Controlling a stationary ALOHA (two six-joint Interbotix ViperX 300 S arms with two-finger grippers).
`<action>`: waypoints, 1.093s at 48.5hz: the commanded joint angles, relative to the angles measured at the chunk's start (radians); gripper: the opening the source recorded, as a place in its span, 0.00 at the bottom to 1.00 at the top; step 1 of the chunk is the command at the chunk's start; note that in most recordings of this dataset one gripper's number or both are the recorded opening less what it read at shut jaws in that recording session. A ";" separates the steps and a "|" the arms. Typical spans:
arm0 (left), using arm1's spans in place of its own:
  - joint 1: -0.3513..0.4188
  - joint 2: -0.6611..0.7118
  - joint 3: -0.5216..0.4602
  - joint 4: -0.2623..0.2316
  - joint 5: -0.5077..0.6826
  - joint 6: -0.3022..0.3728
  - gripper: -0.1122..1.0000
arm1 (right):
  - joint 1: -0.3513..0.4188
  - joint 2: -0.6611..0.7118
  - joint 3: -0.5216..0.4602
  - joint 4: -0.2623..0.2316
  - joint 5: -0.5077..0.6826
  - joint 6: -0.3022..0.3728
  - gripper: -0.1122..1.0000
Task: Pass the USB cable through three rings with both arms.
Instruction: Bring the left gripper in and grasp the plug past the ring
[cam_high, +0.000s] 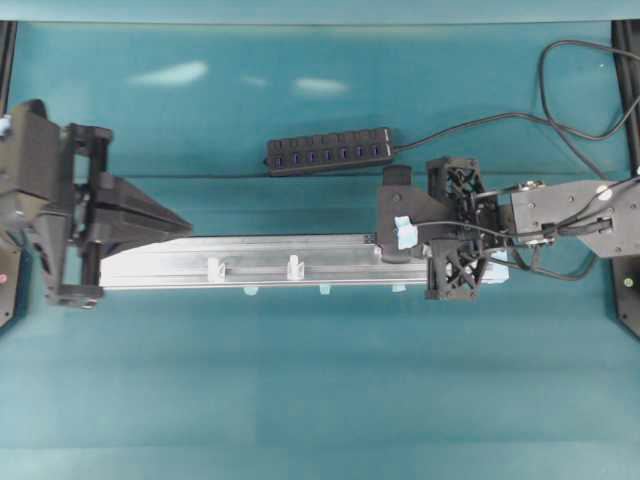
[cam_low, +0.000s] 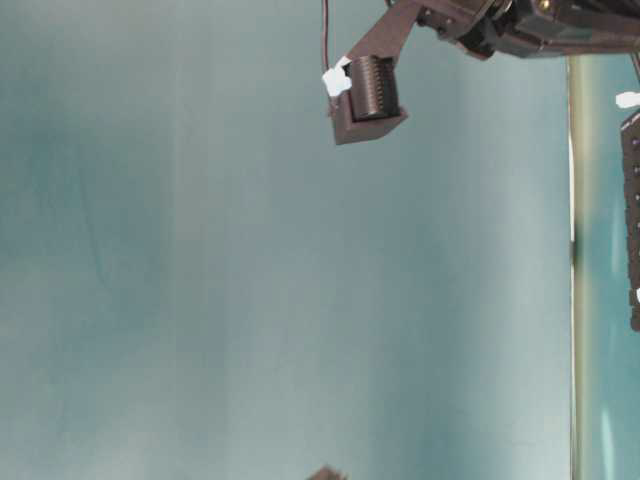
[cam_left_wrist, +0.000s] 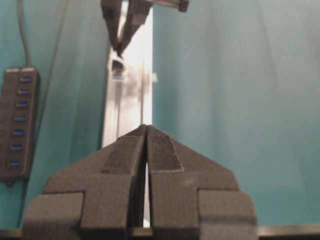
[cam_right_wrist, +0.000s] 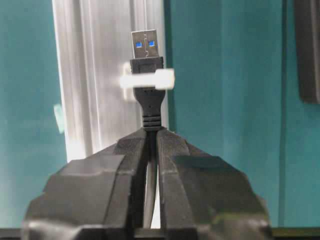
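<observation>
From overhead, the right gripper sits over the right end of the silver rail, and two of the three rings stand bare further left, so the step in hand looks like threading the first ring; doing it well means keeping the plug level and in line with the rail so it clears the loop rather than catching its edge. The left gripper waits at the rail's left end, jaws together on nothing. The table-level view shows the right arm's wrist camera and its mount above the teal counter, with a thin line of cable rising from it. In the left wrist view the jaws are pressed flat together and empty, pointing along the rail toward the far gripper. In the right wrist view the jaws are clamped on the USB cable just behind its strain relief, the plug pointing forward and crossing a white ring; whether it is through or only in front, I cannot tell.
</observation>
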 joint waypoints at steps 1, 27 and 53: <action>0.008 0.034 -0.044 0.003 -0.021 0.002 0.12 | -0.008 -0.003 -0.006 -0.003 -0.028 -0.005 0.02; 0.057 0.264 -0.138 0.003 -0.055 0.005 0.15 | -0.017 0.006 0.006 -0.003 -0.086 0.002 0.02; 0.057 0.624 -0.293 0.003 -0.192 0.020 0.83 | -0.017 0.000 0.041 -0.002 -0.183 0.008 0.02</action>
